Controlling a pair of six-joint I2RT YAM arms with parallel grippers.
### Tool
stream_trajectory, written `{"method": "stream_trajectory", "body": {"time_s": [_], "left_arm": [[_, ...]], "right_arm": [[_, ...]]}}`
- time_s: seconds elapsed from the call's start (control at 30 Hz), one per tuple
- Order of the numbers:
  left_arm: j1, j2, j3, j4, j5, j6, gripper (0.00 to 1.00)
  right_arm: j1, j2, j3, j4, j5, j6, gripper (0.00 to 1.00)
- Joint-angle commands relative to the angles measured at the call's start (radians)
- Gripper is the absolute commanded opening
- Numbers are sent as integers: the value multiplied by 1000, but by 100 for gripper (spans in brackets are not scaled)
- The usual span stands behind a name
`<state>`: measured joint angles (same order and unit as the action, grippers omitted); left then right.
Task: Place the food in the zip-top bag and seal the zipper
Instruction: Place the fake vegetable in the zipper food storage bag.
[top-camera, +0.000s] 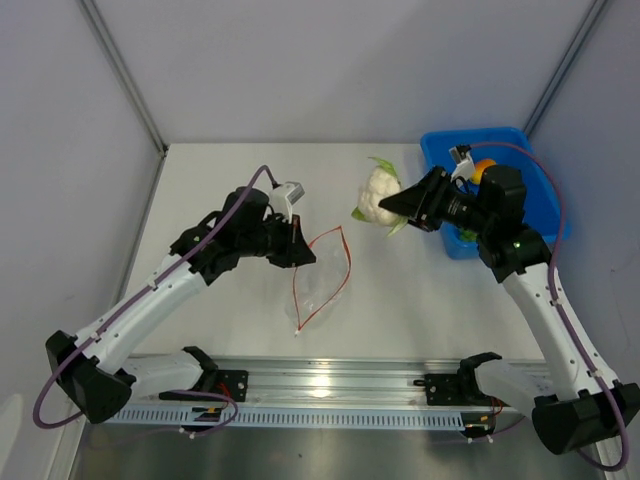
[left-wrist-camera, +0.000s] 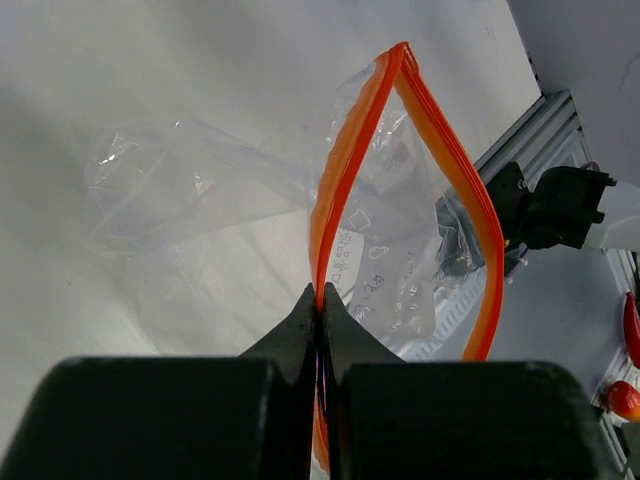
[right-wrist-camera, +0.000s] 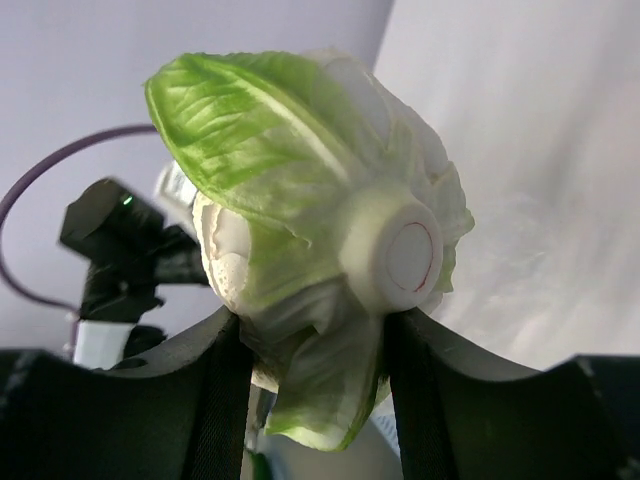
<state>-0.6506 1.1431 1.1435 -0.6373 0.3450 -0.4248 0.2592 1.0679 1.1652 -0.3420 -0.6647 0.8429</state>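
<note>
**Cauliflower clamped in my right gripper, bag mouth pinched in my left**

From above, my right gripper (top-camera: 397, 205) is closed around the white toy cauliflower with pale green leaves (top-camera: 378, 193). I hold it just left of the blue rectangular plastic tray (top-camera: 470, 137). An oval orange-yellow toy fruit (top-camera: 484, 168) lies inside that tray, partly hidden by my right wrist. Well to the left of the tray, the small clear crinkly zip-top bag (top-camera: 320, 285) hangs from my left gripper above the white table (top-camera: 230, 175). Its thin orange-red zipper strip (top-camera: 349, 270) is spread into an open loop. My left gripper (top-camera: 300, 250) sits at the side of that loop farthest from the tray.

In my left wrist view, the left gripper (left-wrist-camera: 321, 300) has its black fingers pressed together on one side of the zipper (left-wrist-camera: 492, 270), with no gap between them. The other side bows away, so the mouth gapes. The bag's film (left-wrist-camera: 180, 190) hangs crumpled above the table.

In my right wrist view, the right gripper (right-wrist-camera: 315, 380) clamps the leafy base of the cauliflower (right-wrist-camera: 320, 200). My fingers (right-wrist-camera: 225, 400) are parted only by the width of that base. The round stem end faces the camera.
</note>
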Motion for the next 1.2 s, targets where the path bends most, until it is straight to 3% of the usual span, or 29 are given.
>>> {"method": "stream_trajectory", "body": {"time_s": [0.0,0.47,0.7,1.17], "left_arm": [[11,20,55,53,25,-35,1],[19,34,45,133,-78,-163,1],[17,-25,-36,231,-72,-258,1],[17,-68,-80,255,-58,-279,1]], "right_arm": [[89,-71,-6,112,-35,131,0],[328,-122,-61,40,123,357,0],[397,-99,-151,124,252,484,0],[471,10,-127,15,375,464,0]]}}
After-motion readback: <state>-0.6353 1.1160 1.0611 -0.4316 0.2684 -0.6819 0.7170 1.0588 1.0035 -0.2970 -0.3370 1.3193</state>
